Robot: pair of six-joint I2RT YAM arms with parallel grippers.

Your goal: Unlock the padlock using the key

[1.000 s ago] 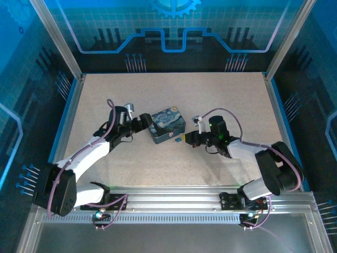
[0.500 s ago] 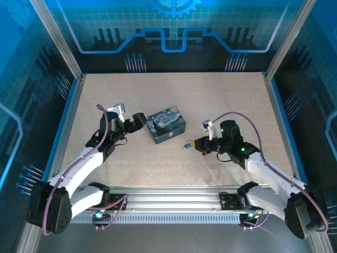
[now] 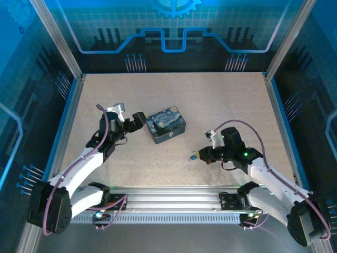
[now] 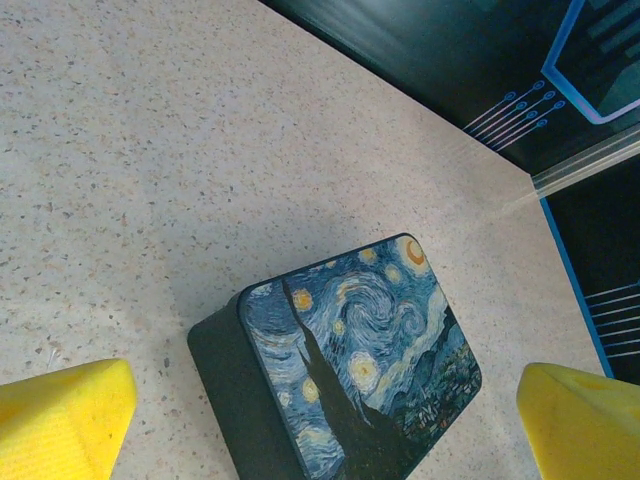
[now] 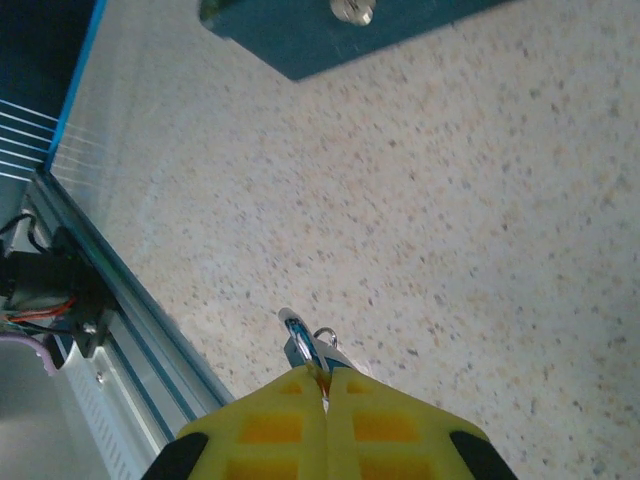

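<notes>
Padlock (image 5: 300, 345) location: on the speckled table (image 3: 221, 100), the painted tin (image 3: 167, 125) lies just beside the wide-open left gripper (image 3: 141, 120), and well apart, near the front rail (image 3: 174, 196), the right gripper (image 5: 322, 377) pinches the small blue-and-silver padlock between closed fingertips.

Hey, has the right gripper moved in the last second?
Yes. The right gripper, shut on the padlock, has backed away from the tin box toward the near rail.

- Even, cool white light lit the table (image 3: 174, 95), and a blue glow tinted the walls (image 3: 31, 79) around it.
- The tin (image 4: 360, 370) cast a soft, faint shadow.
- The wrist views were sharp mid-frame and softer at their near edges.
</notes>
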